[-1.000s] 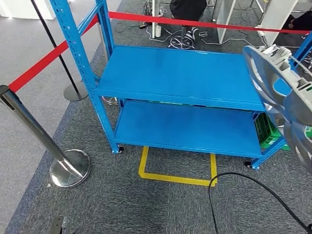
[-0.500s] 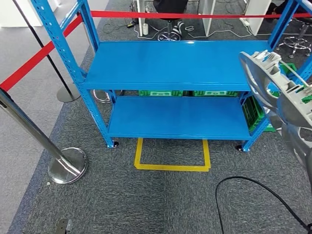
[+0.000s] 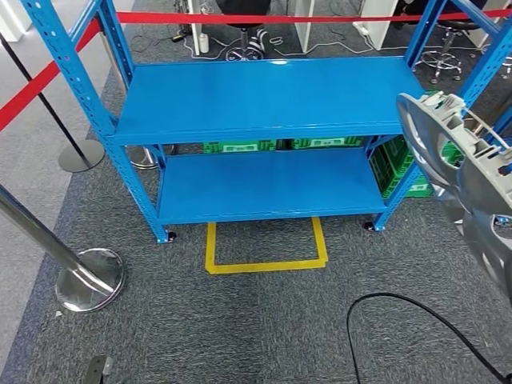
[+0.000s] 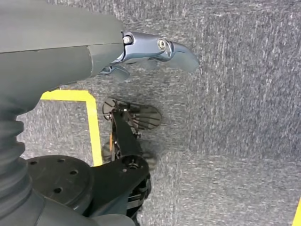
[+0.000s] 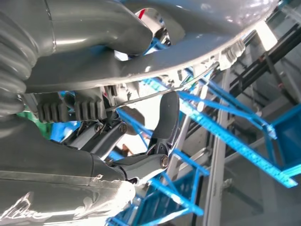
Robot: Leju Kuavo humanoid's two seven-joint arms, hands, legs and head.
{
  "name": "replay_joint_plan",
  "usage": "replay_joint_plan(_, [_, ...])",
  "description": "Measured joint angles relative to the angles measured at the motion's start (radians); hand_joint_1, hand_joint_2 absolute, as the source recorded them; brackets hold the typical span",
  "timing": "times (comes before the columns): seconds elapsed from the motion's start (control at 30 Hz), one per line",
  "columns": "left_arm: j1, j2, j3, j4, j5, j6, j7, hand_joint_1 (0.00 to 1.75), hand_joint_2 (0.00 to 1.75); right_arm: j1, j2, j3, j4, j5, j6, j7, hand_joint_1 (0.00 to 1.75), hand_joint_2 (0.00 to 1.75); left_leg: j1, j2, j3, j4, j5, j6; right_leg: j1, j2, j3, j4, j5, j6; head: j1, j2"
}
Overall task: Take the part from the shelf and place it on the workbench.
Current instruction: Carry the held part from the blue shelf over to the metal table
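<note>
Right hand gripping part, part cut off by frame

Right hand: grips the part, thumb over its smooth face, dark fingers hooked under the rim.
Part: a broad grey curved piece, ribbed clips along its edge.
Shelf: blue struts cross just behind the part.
</note>
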Motion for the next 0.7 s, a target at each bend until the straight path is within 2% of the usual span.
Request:
replay_joint_plan(0.03, [0.001,0.001,0.0,0.0,-0.001,0.0,0.0,0.0,1.75,0.001,0.0,0.0,0.0,0.0,0.0,0.0,1.75,1.75,-0.001,0.011,-0.002,0.0,0.001,0.001,-0.001,-0.004,-0.027,0.062,-0.023,0.003,0.0,0.0])
replay_joint_plan(0.07, [0.002,0.001,0.0,0.0,-0.001,-0.001,-0.001,0.0,1.75,0.002,0.0,0.0,0.001,0.0,0.0,0.0,1.75,1.75,-0.001,0.022,-0.003,0.001,0.001,0.001,-0.001,-0.006,-0.038,0.092,-0.027,0.004,0.0,0.0])
replay_joint_plan(0.1, [0.002,0.001,0.0,0.001,-0.002,-0.001,-0.001,0.0,1.75,0.002,0.0,-0.001,0.001,0.001,-0.001,0.0,1.75,1.75,-0.001,0.032,-0.003,0.001,0.001,0.001,-0.001,-0.009,-0.027,0.077,-0.011,0.004,0.0,0.0])
replay_joint_plan(0.13, [0.001,0.0,0.0,0.001,-0.004,-0.001,-0.002,0.0,1.75,0.003,0.0,-0.001,0.001,0.001,-0.002,-0.001,1.75,1.75,-0.001,0.042,-0.001,0.002,0.001,0.0,-0.001,-0.016,0.005,0.021,0.021,0.003,0.0,0.0])
replay_joint_plan(0.17, [0.001,0.0,0.0,0.002,-0.005,-0.002,-0.003,0.0,1.75,0.003,0.0,-0.001,0.001,0.001,-0.002,-0.002,1.75,1.75,-0.001,0.051,0.001,0.003,-0.001,-0.003,0.0,-0.035,0.047,-0.056,0.055,0.003,0.0,0.0])
replay_joint_plan(0.2, [0.001,0.001,0.0,0.002,-0.007,-0.003,-0.003,0.0,1.75,0.002,0.0,-0.002,0.001,0.001,-0.002,-0.002,1.75,1.75,-0.005,0.058,0.002,0.006,-0.002,-0.007,0.002,-0.058,0.084,-0.127,0.08,0.001,0.001,0.0])
replay_joint_plan(0.23, [0.001,0.001,0.0,0.002,-0.008,-0.004,-0.003,0.0,1.75,0.002,0.0,-0.003,0.001,0.001,-0.003,-0.003,1.75,1.75,-0.008,0.066,0.003,0.008,-0.003,-0.012,0.004,-0.074,0.109,-0.176,0.095,-0.005,0.001,0.0])
replay_joint_plan(0.27, [0.001,0.002,0.0,0.003,-0.009,-0.004,-0.004,0.0,1.75,0.002,-0.001,-0.004,0.001,0.001,-0.004,-0.003,1.75,1.75,-0.012,0.073,0.003,0.01,-0.003,-0.017,0.006,-0.083,0.118,-0.198,0.099,-0.01,0.0,0.0])
replay_joint_plan(0.33, [0.001,0.001,0.0,0.003,-0.01,-0.005,-0.004,0.0,1.75,0.003,-0.001,-0.011,0.0,0.002,-0.004,-0.002,1.75,1.75,-0.014,0.091,0.001,0.012,-0.002,-0.025,0.008,-0.063,0.109,-0.197,0.102,-0.025,-0.001,0.0])
replay_joint_plan(0.37, [-0.001,0.0,0.0,0.003,-0.011,-0.005,-0.004,0.0,1.75,0.004,-0.002,-0.015,-0.001,0.003,-0.004,-0.001,1.75,1.75,-0.013,0.09,-0.001,0.015,-0.007,-0.031,0.007,-0.053,0.105,-0.196,0.106,-0.031,-0.001,0.0])
replay_joint_plan(0.43, [-0.003,-0.004,0.0,0.003,-0.011,-0.006,-0.004,0.0,1.75,0.003,-0.003,-0.023,-0.004,0.005,-0.004,0.002,1.75,1.75,-0.009,0.056,-0.025,0.067,-0.049,-0.041,0.002,-0.032,0.098,-0.199,0.114,-0.045,-0.003,0.0])
replay_joint_plan(0.5, [-0.002,-0.008,0.0,0.003,-0.012,-0.007,-0.004,0.0,1.75,0.002,-0.003,-0.027,-0.006,0.006,-0.004,0.003,1.75,1.75,-0.007,0.012,-0.086,0.199,-0.12,-0.045,0.0,-0.01,0.089,-0.199,0.121,-0.054,-0.006,0.0])
replay_joint_plan(0.53, [0.0,-0.009,0.0,0.003,-0.012,-0.007,-0.004,0.0,1.75,0.003,-0.003,-0.028,-0.006,0.007,-0.004,0.004,1.75,1.75,-0.007,0.004,-0.118,0.266,-0.145,-0.045,0.0,0.003,0.085,-0.199,0.123,-0.055,-0.007,0.0])
replay_joint_plan(0.57, [0.001,-0.01,0.0,0.003,-0.012,-0.007,-0.004,0.0,1.75,0.004,-0.003,-0.029,-0.006,0.008,-0.004,0.004,1.75,1.75,-0.007,0.0,-0.138,0.307,-0.153,-0.044,0.001,0.017,0.082,-0.199,0.126,-0.055,-0.007,0.0])
replay_joint_plan(0.6, [0.002,-0.011,0.0,0.003,-0.012,-0.007,-0.004,0.0,1.75,0.005,-0.003,-0.031,-0.006,0.009,-0.004,0.004,1.75,1.75,-0.007,-0.003,-0.14,0.31,-0.139,-0.042,0.001,0.032,0.08,-0.199,0.128,-0.053,-0.007,0.0])
replay_joint_plan(0.63, [0.002,-0.011,0.0,0.003,-0.012,-0.007,-0.004,0.0,1.75,0.006,-0.003,-0.033,-0.006,0.009,-0.004,0.004,1.75,1.75,-0.007,-0.006,-0.122,0.272,-0.108,-0.04,0.001,0.046,0.08,-0.199,0.13,-0.051,-0.007,0.0])
replay_joint_plan(0.7, [0.0,-0.011,0.0,0.003,-0.012,-0.008,-0.004,0.0,1.75,0.006,-0.003,-0.036,-0.006,0.009,-0.004,0.004,1.75,1.75,-0.004,-0.039,-0.056,0.134,-0.037,-0.034,0.001,0.072,0.077,-0.196,0.133,-0.044,-0.007,0.0])
